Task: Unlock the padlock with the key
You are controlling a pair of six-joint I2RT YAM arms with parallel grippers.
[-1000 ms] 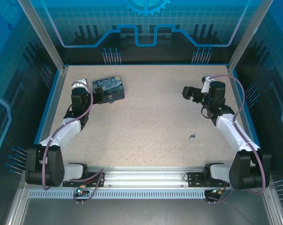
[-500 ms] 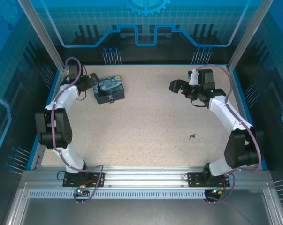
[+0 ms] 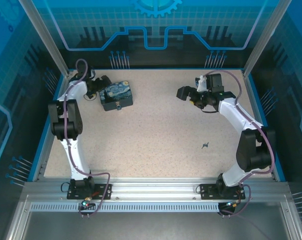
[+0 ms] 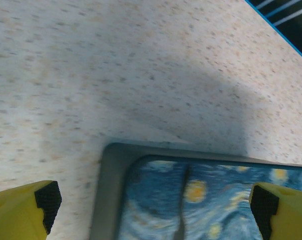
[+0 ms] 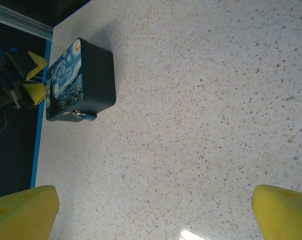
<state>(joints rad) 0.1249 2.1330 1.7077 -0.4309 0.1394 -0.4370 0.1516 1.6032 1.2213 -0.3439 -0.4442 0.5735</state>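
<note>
The padlock [image 3: 118, 105] is a tiny silvery piece hanging on the front face of the dark-blue night-sky box [image 3: 116, 95]; in the right wrist view the padlock [image 5: 76, 114] sits at the lower edge of the box [image 5: 83, 80]. The key [image 3: 206, 145] lies alone on the speckled table, right of centre. My left gripper [image 3: 102, 84] stands open at the box's back-left corner, its yellow fingers [image 4: 20, 207] by the left end of the lid [image 4: 191, 195] without touching it. My right gripper [image 3: 185, 92] hangs open over bare table at the back right, far from the key.
The table [image 3: 156, 130] has a blue rim [image 3: 49, 112] and glass walls on three sides. My left gripper's yellow fingers [image 5: 36, 77] show beyond the box in the right wrist view. The arm bases stand on the rail [image 3: 151, 190] at the near edge.
Both arms have stretched out toward the back. The left gripper swung from the box's left side to its back-left corner. The right gripper shifted left and a little back. Both stayed open.
</note>
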